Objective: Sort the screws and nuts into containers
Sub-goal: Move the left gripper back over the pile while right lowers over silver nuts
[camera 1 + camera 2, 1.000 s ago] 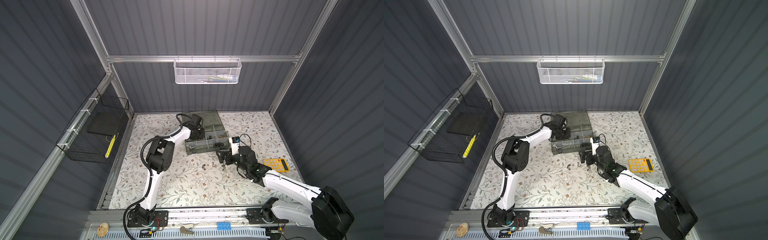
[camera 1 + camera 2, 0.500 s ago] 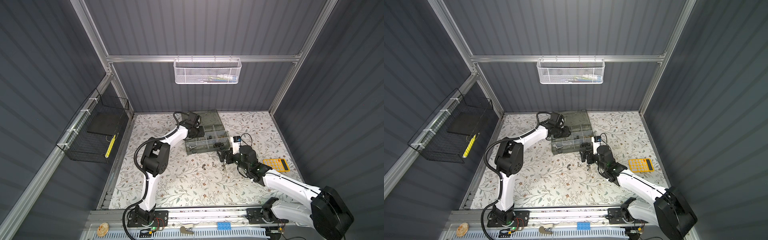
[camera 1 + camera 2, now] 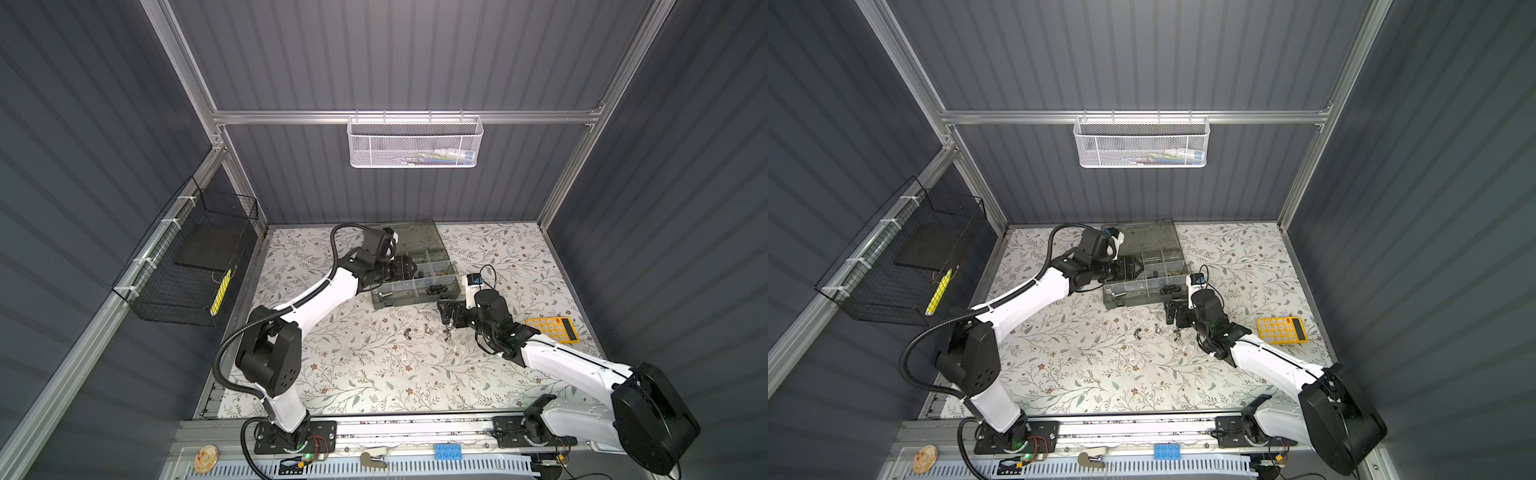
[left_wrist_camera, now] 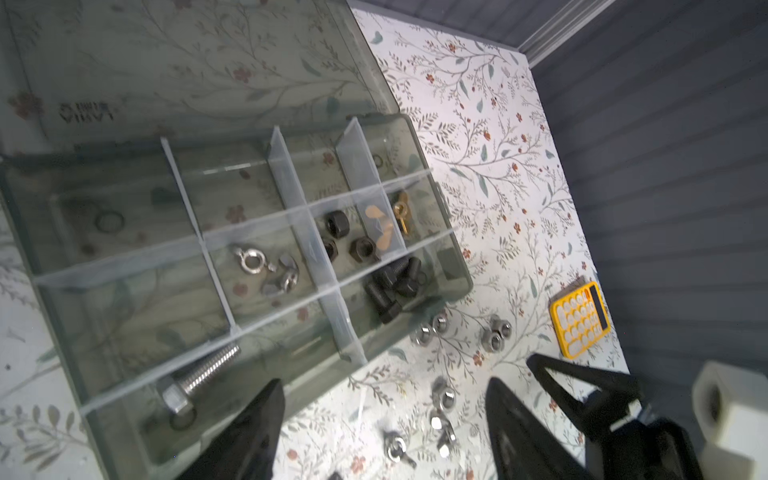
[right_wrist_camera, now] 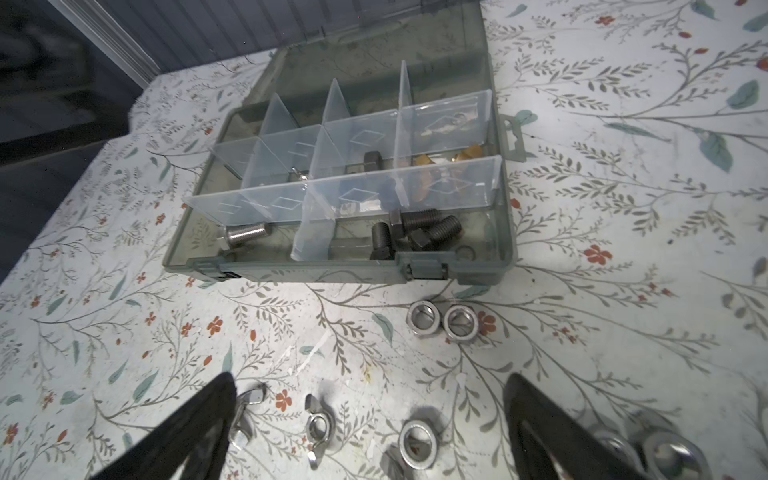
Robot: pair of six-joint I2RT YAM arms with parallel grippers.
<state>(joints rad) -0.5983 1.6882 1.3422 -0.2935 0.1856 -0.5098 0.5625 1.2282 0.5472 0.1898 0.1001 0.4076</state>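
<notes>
Unlike the right wrist view, the left's clearly shows three black nuts [image 4: 363,249].

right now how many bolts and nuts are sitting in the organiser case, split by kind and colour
black bolts: 3
silver bolt: 1
black hex nuts: 3
silver wing nuts: 2
brass wing nuts: 2, partly seen through a divider
total: 11
</notes>
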